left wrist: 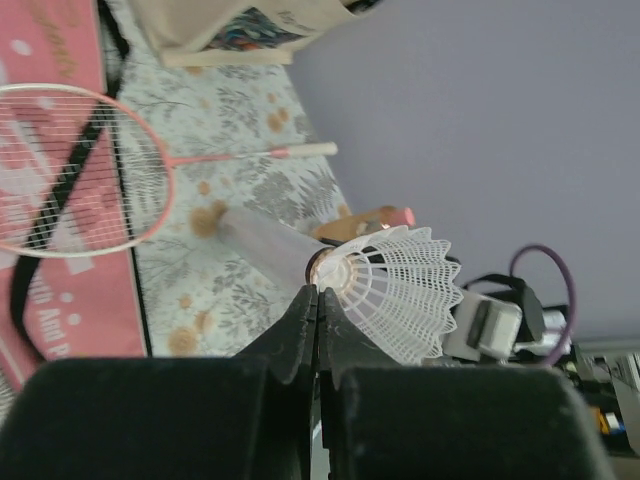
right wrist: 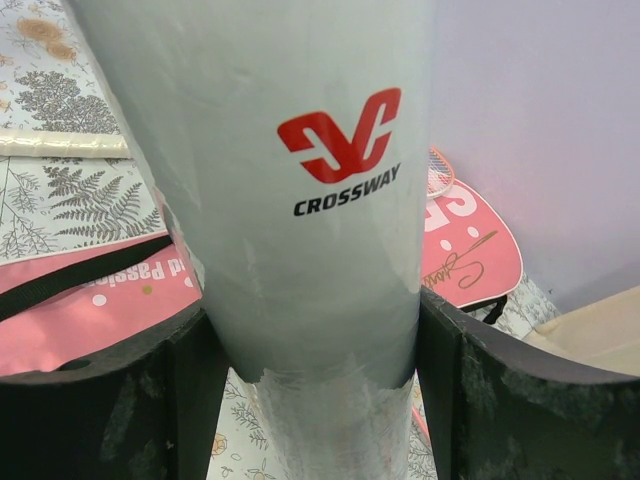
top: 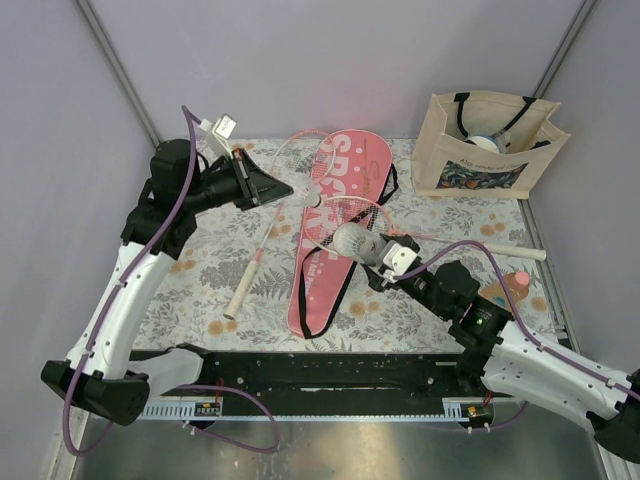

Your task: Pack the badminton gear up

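Note:
My left gripper (top: 288, 189) is shut, pinching a white net-skirted shuttlecock (left wrist: 395, 290) by its skirt, held in the air over the pink "SPORT" cover (top: 335, 230). My right gripper (top: 385, 255) is shut on the white tube (top: 355, 240), lettered "CROSSWAY" in the right wrist view (right wrist: 300, 200). The tube's open end points toward the shuttlecock. One pink racket (top: 262, 235) lies left of the cover with its handle toward me. The other racket's head (top: 352, 208) lies on the cover and its white handle (top: 512, 250) points right.
A beige tote bag (top: 485, 145) with black straps stands at the back right. A small peach bottle (top: 515, 280) lies by my right arm. Grey walls close in on the patterned tablecloth.

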`<state>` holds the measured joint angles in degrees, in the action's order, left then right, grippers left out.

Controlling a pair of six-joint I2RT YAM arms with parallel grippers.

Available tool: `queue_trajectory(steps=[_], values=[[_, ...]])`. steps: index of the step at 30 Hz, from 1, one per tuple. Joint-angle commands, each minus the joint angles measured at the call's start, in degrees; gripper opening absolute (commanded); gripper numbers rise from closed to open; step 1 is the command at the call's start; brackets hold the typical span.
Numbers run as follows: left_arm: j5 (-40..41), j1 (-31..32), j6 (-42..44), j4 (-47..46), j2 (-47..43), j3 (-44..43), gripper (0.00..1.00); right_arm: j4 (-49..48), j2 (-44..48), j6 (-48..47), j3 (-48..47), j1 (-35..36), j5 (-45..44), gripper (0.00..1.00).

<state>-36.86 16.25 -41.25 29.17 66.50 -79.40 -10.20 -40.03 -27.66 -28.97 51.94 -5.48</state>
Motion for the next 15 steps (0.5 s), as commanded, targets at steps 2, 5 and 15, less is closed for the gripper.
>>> queue_trajectory(steps=[2,5,15], values=[[-3.0,4.0,-5.0,-12.4,-7.0,3.3,0.00,2.0,-0.5,2.4,-1.7,-0.4,-2.1,0.57],[-3.1,4.9,-6.8,-16.3,-8.5,5.9,0.00,1.9,-1.0,3.1,-1.4,-0.3,-2.0,0.57],[2.1,14.8,-10.0,-20.8,-8.7,10.6,0.00,-1.2,-0.6,5.6,0.8,-0.3,-2.3,0.58]])
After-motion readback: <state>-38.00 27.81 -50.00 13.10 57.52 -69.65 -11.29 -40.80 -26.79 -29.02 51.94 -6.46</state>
